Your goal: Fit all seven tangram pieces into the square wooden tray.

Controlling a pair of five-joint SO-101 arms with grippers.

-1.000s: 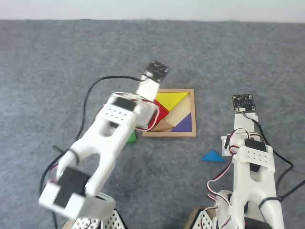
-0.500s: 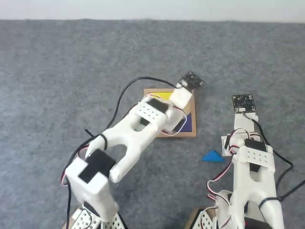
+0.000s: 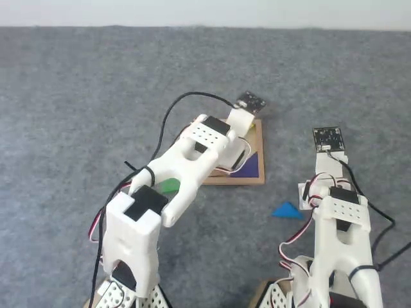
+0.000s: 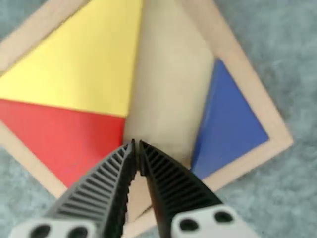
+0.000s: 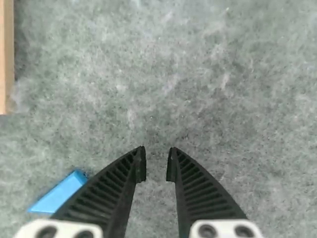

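High view: the square wooden tray (image 3: 232, 181) lies on the grey carpet (image 3: 77, 96), and the white left arm (image 3: 186, 167) stretches over it and hides most of its inside. At the tray's uncovered side a dark blue triangular piece (image 3: 251, 165) sits inside, against the near rim. A green tangram piece (image 3: 170, 187) lies on the carpet just beside the left arm, outside the tray and partly hidden. A light blue triangular piece (image 3: 286, 210) lies on the carpet near the white right arm (image 3: 339, 215), well apart from the tray.

Left wrist view: the left gripper (image 4: 136, 145) hangs over the tray (image 4: 255, 99) with its two black fingers drawn together, only a sliver between the tips and nothing in them. The tips are above the tray's bare wooden floor (image 4: 168, 84), where it meets the red triangular piece (image 4: 64, 134). A large yellow triangular piece (image 4: 84, 59) lies edge to edge with the red one. The dark blue triangular piece (image 4: 228, 124) sits across the bare strip from them, against the rim.

Right wrist view: the right gripper (image 5: 156, 151) is above the carpet (image 5: 223, 74), its fingers a little apart and holding nothing. The light blue triangular piece (image 5: 57, 193) lies just beside one finger, partly behind it. A strip of the tray's rim (image 5: 6, 54) shows farther off
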